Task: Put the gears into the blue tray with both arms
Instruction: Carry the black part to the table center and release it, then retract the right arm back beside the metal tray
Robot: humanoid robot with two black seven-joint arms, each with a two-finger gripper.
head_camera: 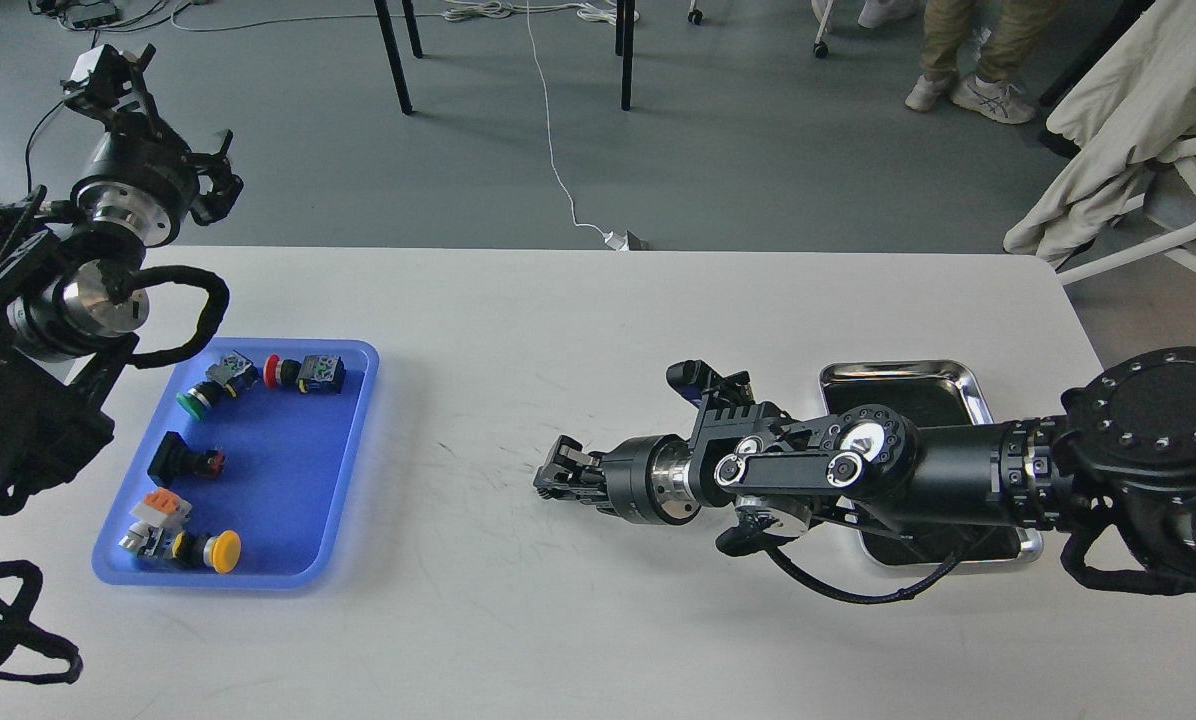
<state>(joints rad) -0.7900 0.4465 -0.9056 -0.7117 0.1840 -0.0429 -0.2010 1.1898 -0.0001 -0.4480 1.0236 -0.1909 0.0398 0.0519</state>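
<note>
The blue tray [288, 490] lies at the table's left and holds several push-button switches. I cannot make out the gears anywhere; they are hidden or too small to see. My right gripper [548, 479] is low over the bare tabletop in the middle, pointing left, well to the right of the blue tray. Its dark fingers sit close together and I cannot tell whether anything is between them. My left gripper [220, 170] is raised beyond the table's far left corner, above and behind the tray, its two fingers apart and empty.
A shiny steel tray [958, 380] with a dark inside sits at the right, partly covered by my right forearm. Table legs, cables and a person's feet are on the floor beyond the far edge. A white table stretch separates the two trays.
</note>
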